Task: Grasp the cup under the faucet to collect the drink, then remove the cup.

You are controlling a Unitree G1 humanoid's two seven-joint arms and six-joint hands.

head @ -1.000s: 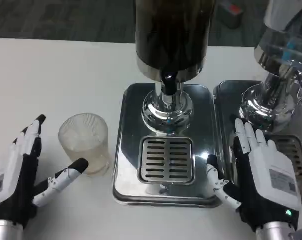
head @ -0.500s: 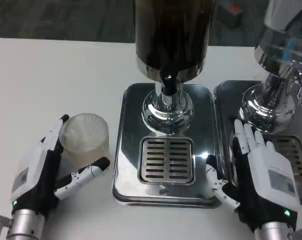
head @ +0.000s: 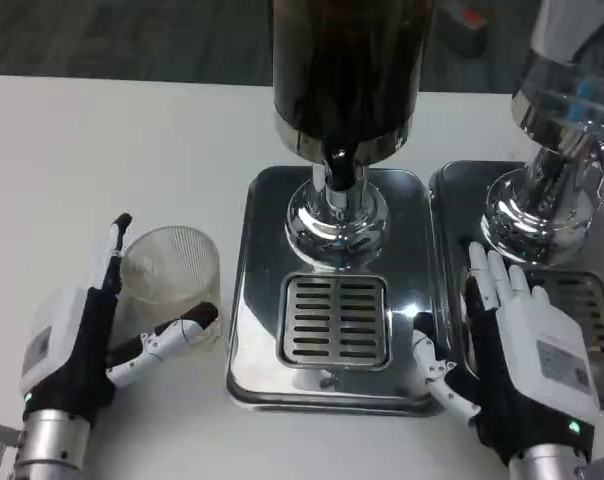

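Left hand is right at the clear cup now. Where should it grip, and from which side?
Grip the clear cup around its ribbed side wall, about mid-height, coming from its left. It stands upright and open-topped, so a side wrap suits it. The left hand already brackets it, fingers on its left and thumb in front. The dispenser base crowds its right.

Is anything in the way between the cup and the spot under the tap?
Nothing visible blocks it. The cup stands on the white table, left of the dispenser's steel base, with the left hand around it. The drain grate under the faucet is bare.
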